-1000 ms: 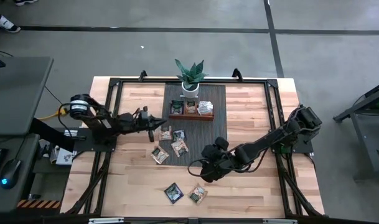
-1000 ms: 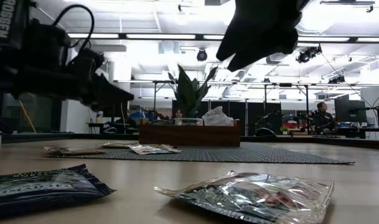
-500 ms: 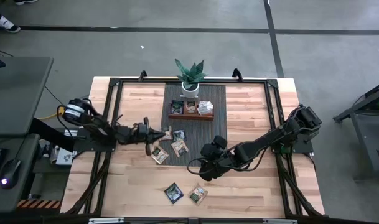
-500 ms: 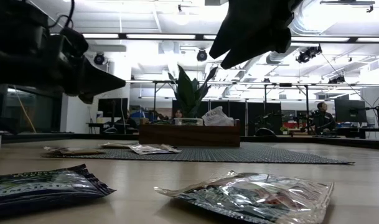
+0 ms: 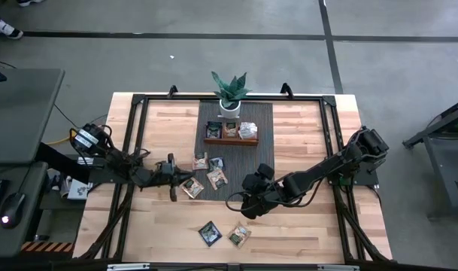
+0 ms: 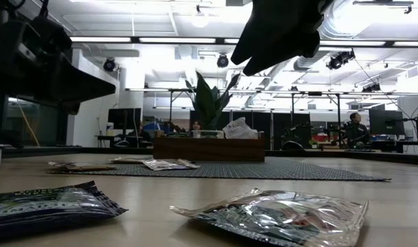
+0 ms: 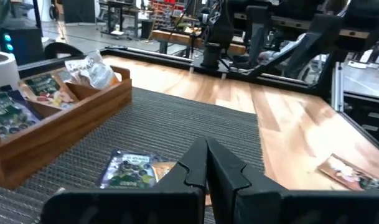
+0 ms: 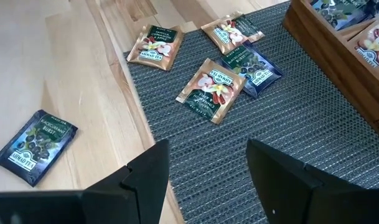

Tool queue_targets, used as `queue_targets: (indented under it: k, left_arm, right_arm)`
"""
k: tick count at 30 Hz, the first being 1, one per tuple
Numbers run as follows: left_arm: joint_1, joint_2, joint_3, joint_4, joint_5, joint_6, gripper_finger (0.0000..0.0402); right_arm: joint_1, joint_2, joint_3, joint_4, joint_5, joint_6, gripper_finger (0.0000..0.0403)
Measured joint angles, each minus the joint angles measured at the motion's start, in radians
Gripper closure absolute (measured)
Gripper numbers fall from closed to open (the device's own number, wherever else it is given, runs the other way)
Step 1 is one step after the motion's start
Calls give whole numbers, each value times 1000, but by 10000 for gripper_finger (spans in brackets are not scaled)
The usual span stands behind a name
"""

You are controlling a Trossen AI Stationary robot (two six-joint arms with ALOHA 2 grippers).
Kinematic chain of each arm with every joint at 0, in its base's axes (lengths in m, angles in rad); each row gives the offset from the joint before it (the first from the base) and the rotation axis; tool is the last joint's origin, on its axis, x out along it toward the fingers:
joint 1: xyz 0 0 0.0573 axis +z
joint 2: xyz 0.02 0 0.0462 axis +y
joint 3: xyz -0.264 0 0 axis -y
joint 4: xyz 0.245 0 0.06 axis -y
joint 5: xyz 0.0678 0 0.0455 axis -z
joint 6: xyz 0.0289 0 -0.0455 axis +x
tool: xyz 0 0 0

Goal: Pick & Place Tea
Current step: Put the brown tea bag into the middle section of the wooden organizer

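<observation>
**Hovering Over Scattered Tea Sachets**

Hanging above the dark woven mat (image 5: 247, 162), the right gripper (image 8: 205, 168) holds its two fingers wide apart with nothing between them. Just ahead of those fingers on the mat lie three tea sachets: a tan one (image 8: 211, 89) nearest, a dark blue one (image 8: 251, 65) touching it on the far side, and another tan one (image 8: 231, 30) beyond that. A fourth tan sachet (image 8: 154, 47) sits at the mat's edge, half on the wooden table (image 5: 304, 128), and a dark sachet (image 8: 35, 146) lies alone on bare wood, off to the side of the gripper and clear of the mat. The wooden tray (image 8: 338, 56) stands further ahead, with sachets already inside its compartments.

The left gripper (image 7: 206, 165) is pressed fully shut, fingers together and holding nothing, low over the mat's other edge. A dark sachet (image 7: 128, 169) lies just in front of its tips, and the tray stands beyond that. One more sachet, a tan one, rests on the table near its front edge, well apart from both grippers. A potted plant (image 5: 229, 94) stands behind the tray.
</observation>
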Motion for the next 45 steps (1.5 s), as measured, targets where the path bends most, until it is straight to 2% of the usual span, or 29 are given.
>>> queue_targets:
  k: [9, 14, 17, 24, 29, 35, 38, 45]
  left_arm:
    - [-46, 0, 0, -37, -8, -52, 401]
    - [-44, 0, 33, -235, 5, -175, 401]
    - [-44, 0, 54, -313, -8, -219, 401]
    - [-44, 0, 72, -323, -30, -183, 401]
    - [-44, -2, 55, -328, -31, -179, 401]
    - [-44, -82, 2, -347, -41, -193, 401]
    - [-43, -142, 2, -420, -38, -186, 401]
    - [-43, -249, 2, -596, -13, -241, 401]
  right_arm:
    - [0, 0, 0, 1, 2, 0, 194]
    - [0, 3, 0, 46, 5, -1, 194]
    - [-1, 29, 0, 136, 5, -47, 194]
    - [-15, 164, 0, 443, -5, -197, 206]
    - [-32, 231, 0, 576, 27, -257, 253]
    - [-58, 288, 0, 679, 22, -246, 343]
    - [-62, 314, 0, 720, 20, -257, 389]
    - [-95, 386, 37, 803, -36, -251, 400]
